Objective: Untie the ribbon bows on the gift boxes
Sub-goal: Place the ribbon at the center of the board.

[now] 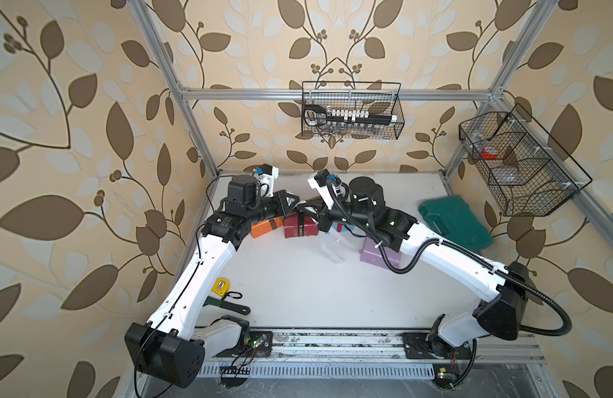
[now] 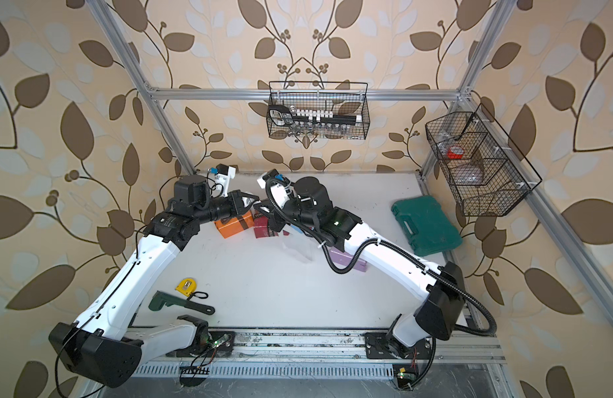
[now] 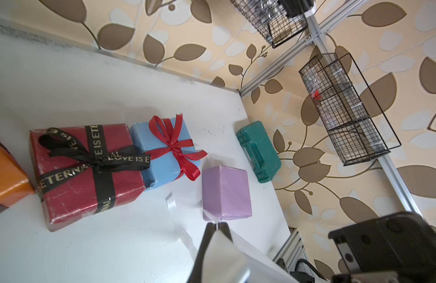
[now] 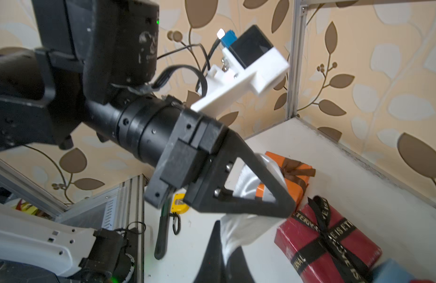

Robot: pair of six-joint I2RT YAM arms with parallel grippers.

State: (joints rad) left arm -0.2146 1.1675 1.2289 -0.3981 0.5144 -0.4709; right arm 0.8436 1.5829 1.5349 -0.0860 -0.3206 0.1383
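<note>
Two grippers pinch the same white ribbon (image 4: 239,230): the left gripper (image 4: 286,213) is shut on one part and the right gripper (image 4: 224,242) is clamped on it close by, so only a short stretch runs between them. The rest trails on the table (image 3: 114,245) beside the lilac box (image 3: 226,193), which is bare. The black bow (image 3: 89,152), red bow (image 3: 174,144) and brown bow (image 4: 292,169) are tied; the black one lies just beneath both grippers.

Glossy, scuffed paper wraps the dark red box (image 3: 72,196); the lilac box (image 3: 226,193) looks matt; the white ribbon (image 4: 243,227) gleams.
</note>
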